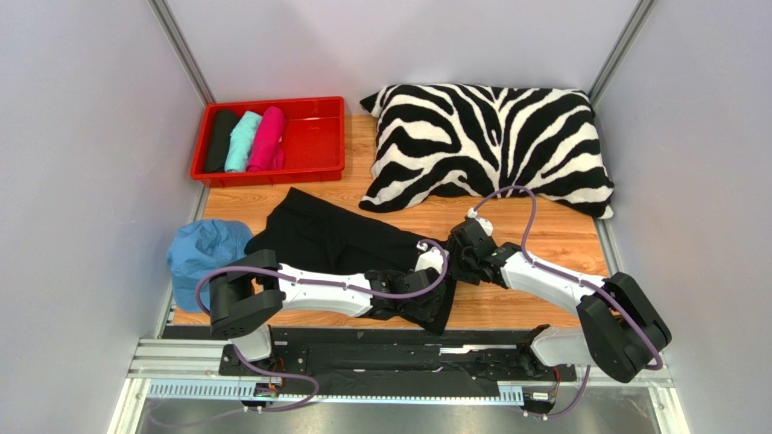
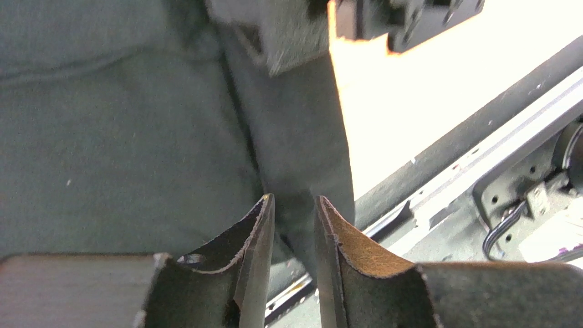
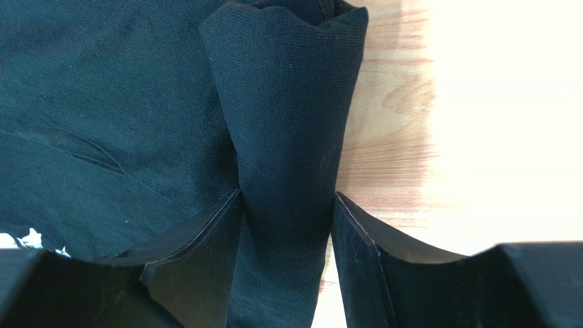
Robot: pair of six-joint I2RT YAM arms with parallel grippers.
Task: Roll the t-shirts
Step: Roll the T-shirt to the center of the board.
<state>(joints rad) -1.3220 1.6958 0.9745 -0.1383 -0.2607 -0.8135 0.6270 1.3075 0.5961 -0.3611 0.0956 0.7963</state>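
We found the right gripper clamped on a fold of the large black cotton t-shirt, the left gripper narrowly parted, empty, above its edge.

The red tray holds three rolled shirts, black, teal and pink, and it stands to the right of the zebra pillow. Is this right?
No: the red tray stands to the left of the zebra pillow, as the top external view shows. It does hold the three rolled shirts, black, teal and pink.

I'm working in a lab test cell — plain pale wall panels, aluminium frame posts, a wood-grain bench.
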